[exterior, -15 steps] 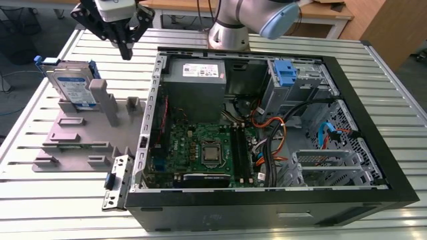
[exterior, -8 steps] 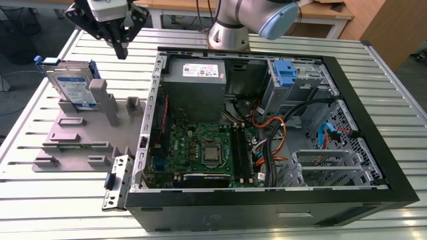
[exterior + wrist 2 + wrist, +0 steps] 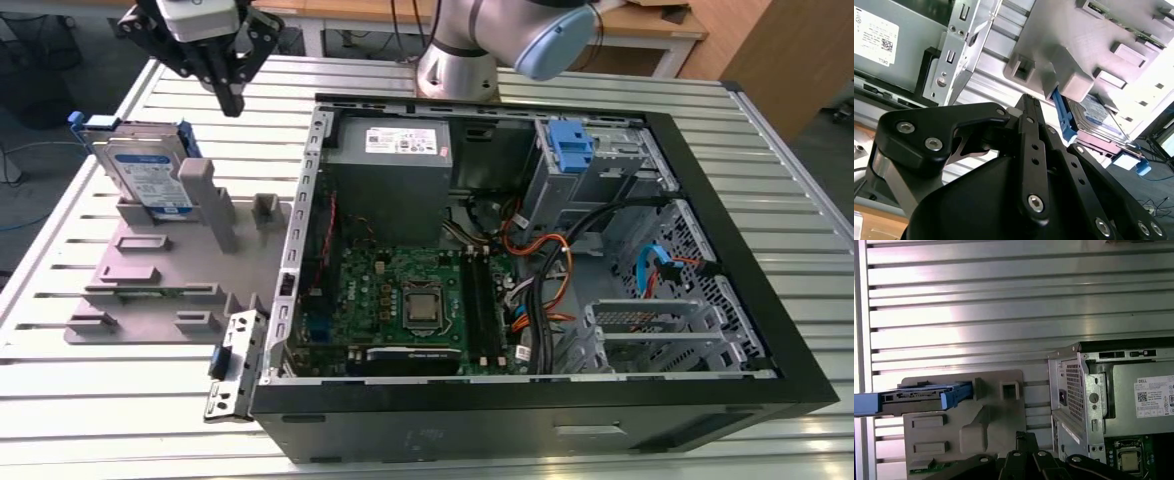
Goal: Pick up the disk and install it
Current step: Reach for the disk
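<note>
Exterior view: my arm holds the claw [image 3: 232, 100] tips-down, pressed together, empty; the disk [image 3: 140, 170] stands below and beside it in a grey rack [image 3: 134, 262]. First wrist view shows the disk [image 3: 919, 396] edge-on.

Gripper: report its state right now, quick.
Gripper: shut, holding nothing, clear of the disk, which stands in the grey holder.
</note>
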`<state>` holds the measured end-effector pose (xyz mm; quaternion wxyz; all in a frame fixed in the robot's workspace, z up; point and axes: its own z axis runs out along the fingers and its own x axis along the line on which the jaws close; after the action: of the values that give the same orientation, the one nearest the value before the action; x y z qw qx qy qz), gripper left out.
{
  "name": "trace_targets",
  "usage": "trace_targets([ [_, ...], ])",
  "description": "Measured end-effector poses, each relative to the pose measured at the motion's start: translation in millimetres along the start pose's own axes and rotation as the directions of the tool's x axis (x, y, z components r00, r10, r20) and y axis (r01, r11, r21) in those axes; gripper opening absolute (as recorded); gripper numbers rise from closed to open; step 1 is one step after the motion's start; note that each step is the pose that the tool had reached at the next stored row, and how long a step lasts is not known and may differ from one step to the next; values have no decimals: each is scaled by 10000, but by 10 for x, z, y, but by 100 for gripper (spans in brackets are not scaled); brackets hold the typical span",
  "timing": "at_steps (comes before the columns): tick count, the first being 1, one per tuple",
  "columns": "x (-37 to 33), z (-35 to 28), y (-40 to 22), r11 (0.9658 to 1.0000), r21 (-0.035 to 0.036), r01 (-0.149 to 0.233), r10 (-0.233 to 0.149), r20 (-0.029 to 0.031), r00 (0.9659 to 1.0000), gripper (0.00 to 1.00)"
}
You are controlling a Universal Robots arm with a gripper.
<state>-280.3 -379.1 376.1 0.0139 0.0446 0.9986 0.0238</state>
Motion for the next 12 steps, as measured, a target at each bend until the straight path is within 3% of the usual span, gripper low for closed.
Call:
trace_targets([
  [12, 322, 28, -6, 10000, 2, -91, 91, 5, 10000, 11],
])
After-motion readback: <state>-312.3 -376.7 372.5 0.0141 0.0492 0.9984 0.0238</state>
